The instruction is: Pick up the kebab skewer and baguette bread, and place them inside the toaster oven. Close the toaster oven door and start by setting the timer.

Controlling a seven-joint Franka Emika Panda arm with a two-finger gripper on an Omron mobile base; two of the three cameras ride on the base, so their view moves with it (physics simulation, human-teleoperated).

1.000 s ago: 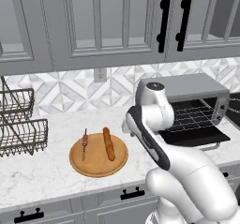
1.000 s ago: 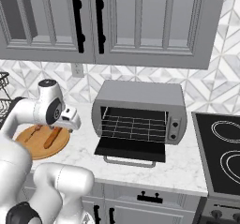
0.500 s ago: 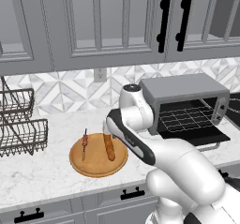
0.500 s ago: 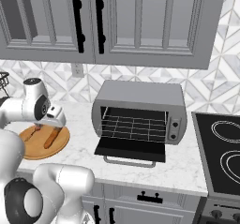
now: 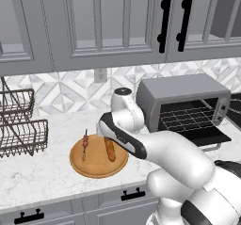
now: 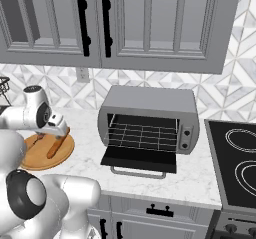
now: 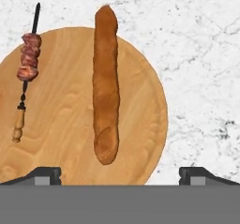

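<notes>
Claw [image 7: 120,174] is spread wide open with nothing in it, hanging over the round wooden board [image 7: 140,138]. Bread [image 7: 105,85] and skewer [image 7: 27,63] lie side by side on it, not touching. Toaster oven [image 5: 186,104] (door [image 6: 139,159] dropped open) sits well off on the counter [image 5: 42,172].

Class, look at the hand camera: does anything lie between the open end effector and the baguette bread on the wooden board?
Nothing visible does. The end effector hangs open above the baguette bread; the kebab skewer lies apart, off to one side on the wooden board.
</notes>
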